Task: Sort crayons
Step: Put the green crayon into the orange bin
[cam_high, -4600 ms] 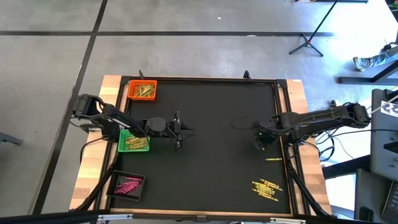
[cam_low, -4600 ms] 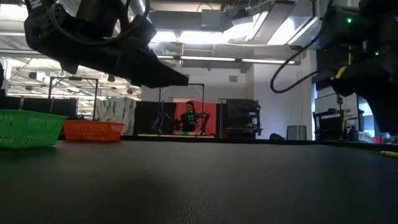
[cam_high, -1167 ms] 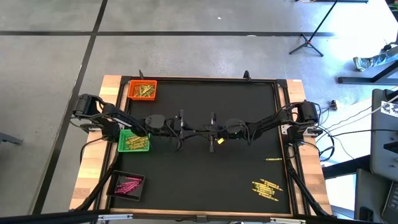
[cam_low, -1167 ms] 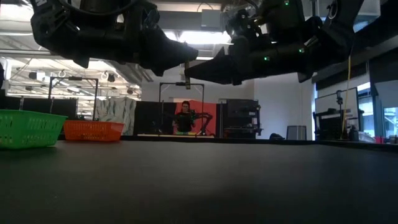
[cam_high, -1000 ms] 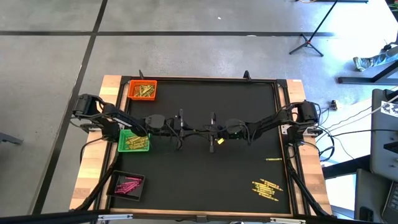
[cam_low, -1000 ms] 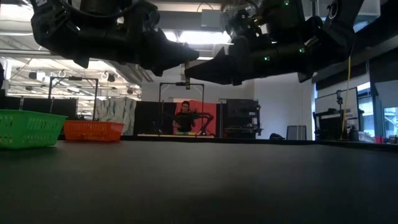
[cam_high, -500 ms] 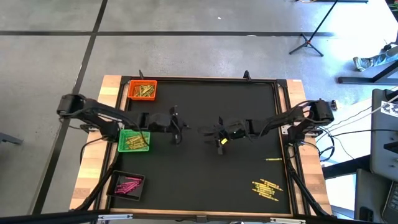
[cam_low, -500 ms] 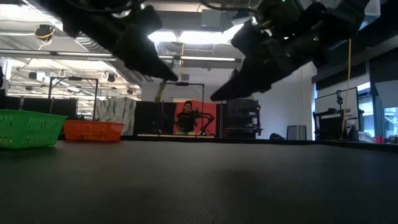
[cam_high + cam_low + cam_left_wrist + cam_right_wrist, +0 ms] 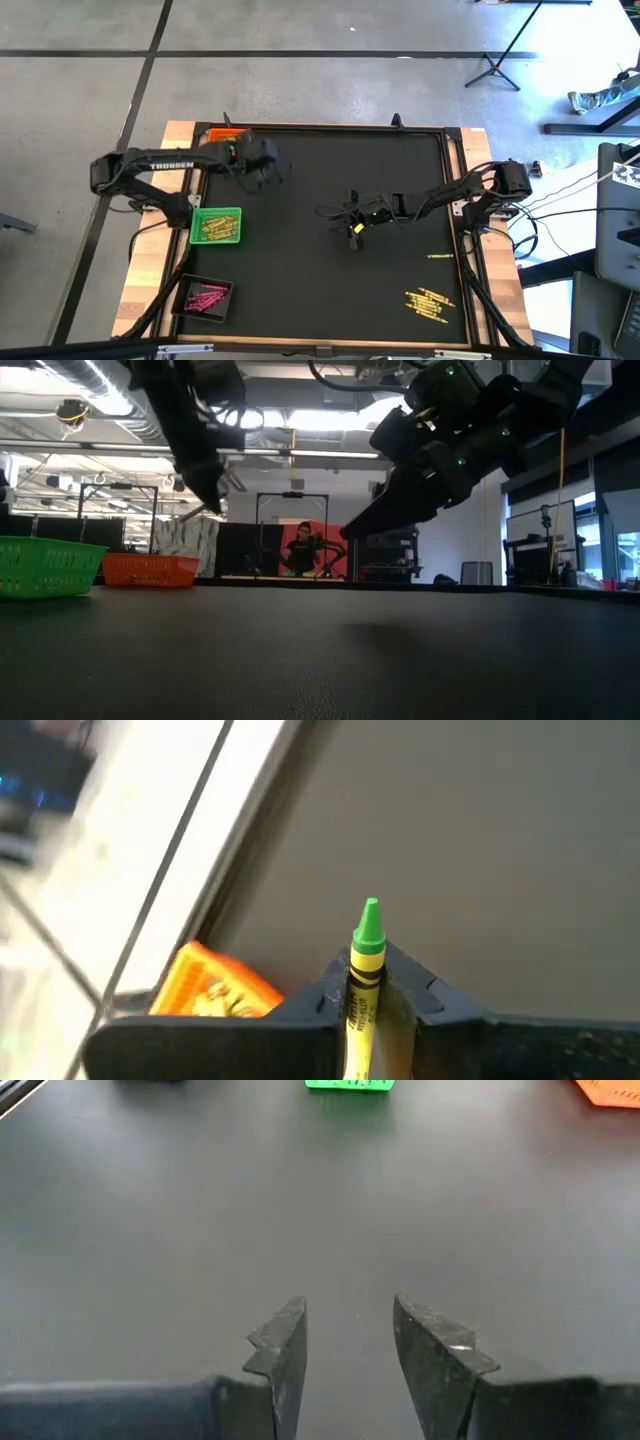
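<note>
- Holding a crayon [image 9: 366,970] upright between its closed fingers, the left gripper [image 9: 262,165] hangs over the far left part of the table [image 9: 330,270]; the crayon has a green tip and a yellow wrapper, seen clearly in the left wrist view.
- In the high view that gripper sits just beside the orange tray [image 9: 222,135], whose corner also shows in the left wrist view [image 9: 212,984]; the arm covers most of the tray.
- The right gripper [image 9: 350,214] is near the middle of the table, raised above the dark surface, its fingers [image 9: 281,1342] parted with nothing between them.
- A green tray [image 9: 216,225] at the left edge holds yellowish crayons [image 9: 214,229].
- A black tray [image 9: 205,297] at the near left corner holds pink crayons [image 9: 204,297].
- A loose cluster of yellow crayons [image 9: 429,303] lies on the table near the near right corner, and one more yellow crayon [image 9: 439,257] lies alone a little farther back, near the right edge.
- In the low view, both arms hang above the table, the green tray [image 9: 40,565] and orange tray [image 9: 150,570] stand at the left, and a person [image 9: 302,550] shows far off in the room behind.
</note>
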Motion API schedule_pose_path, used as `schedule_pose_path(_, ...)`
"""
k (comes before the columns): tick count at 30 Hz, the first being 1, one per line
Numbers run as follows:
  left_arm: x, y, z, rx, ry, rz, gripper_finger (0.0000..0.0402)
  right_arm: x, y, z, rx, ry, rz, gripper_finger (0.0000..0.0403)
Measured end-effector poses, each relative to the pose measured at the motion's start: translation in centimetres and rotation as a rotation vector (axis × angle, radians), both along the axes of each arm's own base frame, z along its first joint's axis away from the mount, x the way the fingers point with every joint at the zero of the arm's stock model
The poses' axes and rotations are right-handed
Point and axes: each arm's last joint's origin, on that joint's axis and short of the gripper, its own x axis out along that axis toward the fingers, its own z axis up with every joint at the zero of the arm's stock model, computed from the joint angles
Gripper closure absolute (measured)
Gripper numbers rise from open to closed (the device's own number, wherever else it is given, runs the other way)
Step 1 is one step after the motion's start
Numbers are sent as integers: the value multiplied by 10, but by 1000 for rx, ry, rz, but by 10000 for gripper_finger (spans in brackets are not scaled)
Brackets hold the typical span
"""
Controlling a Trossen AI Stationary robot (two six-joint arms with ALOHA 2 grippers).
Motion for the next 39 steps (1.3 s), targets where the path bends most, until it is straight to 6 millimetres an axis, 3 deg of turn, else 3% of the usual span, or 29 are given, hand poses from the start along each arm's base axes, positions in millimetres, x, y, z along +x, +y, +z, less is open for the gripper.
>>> schedule_pose_path(8, -33, 60, -4, -2, 44, 247, 386, -1, 0, -1, 0, 12, 0, 255)
schedule_pose_path(17, -52, 104, -30, -78, 119, 378, 386, -1, 0, -2, -1, 29, 0, 255)
schedule_pose_path(26, -56, 121, -58, -148, 222, 406, 385, -1, 0, -2, -1, 28, 0, 255)
schedule_pose_path(39, -58, 122, -60, -164, 223, 417, 385, -1, 0, -2, 1, 27, -1, 255)
